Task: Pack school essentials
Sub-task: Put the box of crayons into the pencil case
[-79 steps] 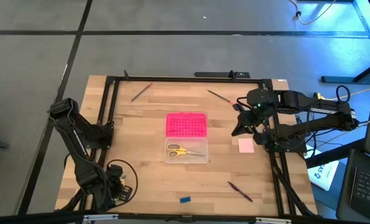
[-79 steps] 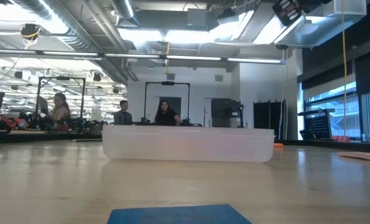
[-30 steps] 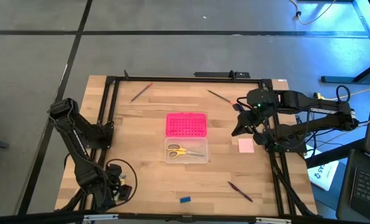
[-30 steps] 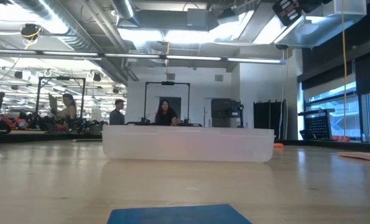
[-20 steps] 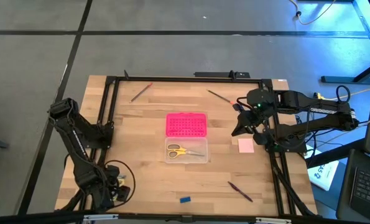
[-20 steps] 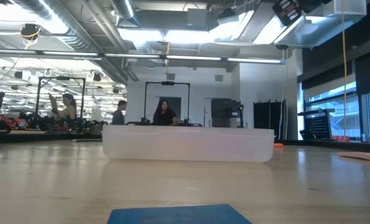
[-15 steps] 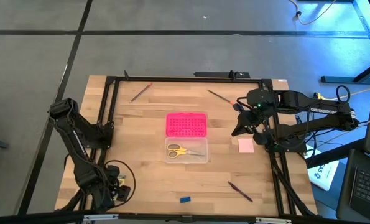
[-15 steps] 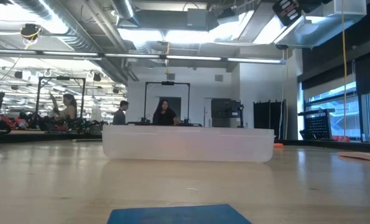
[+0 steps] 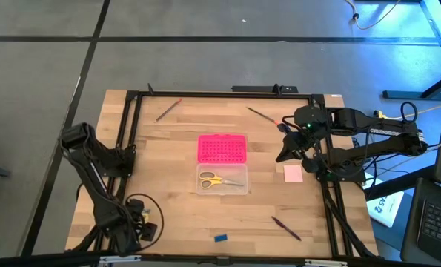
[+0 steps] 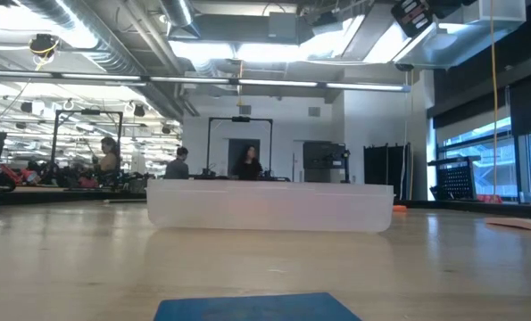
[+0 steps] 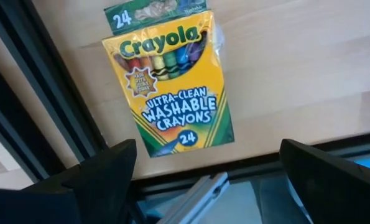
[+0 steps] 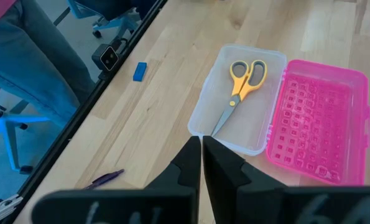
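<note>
A yellow-green crayon box (image 11: 169, 81) lies flat on the wood by the black frame rail at the near left corner. My left gripper (image 11: 206, 158) is open above it and touches nothing; in the high view it hangs over that corner (image 9: 135, 226). My right gripper (image 12: 201, 155) is shut and empty above the table's right side (image 9: 285, 153). Yellow-handled scissors (image 9: 213, 179) lie in the clear box (image 9: 239, 189). The pale pink pad (image 9: 293, 173), the blue eraser (image 9: 220, 238) and three thin pencils (image 9: 168, 109) (image 9: 262, 113) (image 9: 286, 228) lie on the table.
The bright pink dotted lid (image 9: 221, 148) lies against the clear box's far side. A black frame (image 9: 124, 133) runs round the table. In the low view the eraser (image 10: 256, 308) is nearest, the clear box (image 10: 269, 207) behind it; people stand far back in the room.
My left arm's elbow has shifted a little toward the table's near edge. Its gripper stays over the near left corner. People in the room behind have walked about.
</note>
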Action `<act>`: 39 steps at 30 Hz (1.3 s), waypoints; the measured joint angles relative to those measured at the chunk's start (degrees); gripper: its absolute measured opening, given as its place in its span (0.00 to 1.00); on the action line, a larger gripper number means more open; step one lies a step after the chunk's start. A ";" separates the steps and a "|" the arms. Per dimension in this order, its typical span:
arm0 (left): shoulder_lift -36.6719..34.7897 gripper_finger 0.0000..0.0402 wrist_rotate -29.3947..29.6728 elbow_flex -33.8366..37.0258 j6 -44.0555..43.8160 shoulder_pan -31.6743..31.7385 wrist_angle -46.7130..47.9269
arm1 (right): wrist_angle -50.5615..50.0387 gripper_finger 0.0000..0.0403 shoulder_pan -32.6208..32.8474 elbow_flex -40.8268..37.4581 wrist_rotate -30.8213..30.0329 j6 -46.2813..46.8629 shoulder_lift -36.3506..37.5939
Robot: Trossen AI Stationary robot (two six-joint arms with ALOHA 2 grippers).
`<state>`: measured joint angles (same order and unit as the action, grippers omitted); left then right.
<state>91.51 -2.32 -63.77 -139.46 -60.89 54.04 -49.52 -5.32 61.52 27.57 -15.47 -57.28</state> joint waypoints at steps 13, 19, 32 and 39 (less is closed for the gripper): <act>5.46 0.97 -3.59 0.00 -1.49 0.01 0.01 | 0.00 0.05 -0.02 -0.02 0.00 -0.02 0.00; 7.25 0.97 -5.63 0.00 -2.02 0.67 -0.26 | 0.00 0.05 -0.02 -0.02 0.01 -0.01 0.00; 7.60 0.97 -5.65 0.00 -2.31 1.04 -0.78 | 0.00 0.05 -0.02 -0.02 0.00 0.00 0.00; 7.89 0.97 -5.77 0.00 -2.25 1.04 -0.83 | 0.00 0.05 -0.02 -0.02 0.00 -0.01 0.00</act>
<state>99.40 -8.09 -63.77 -141.71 -59.86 53.21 -49.52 -5.34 61.49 27.57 -15.48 -57.28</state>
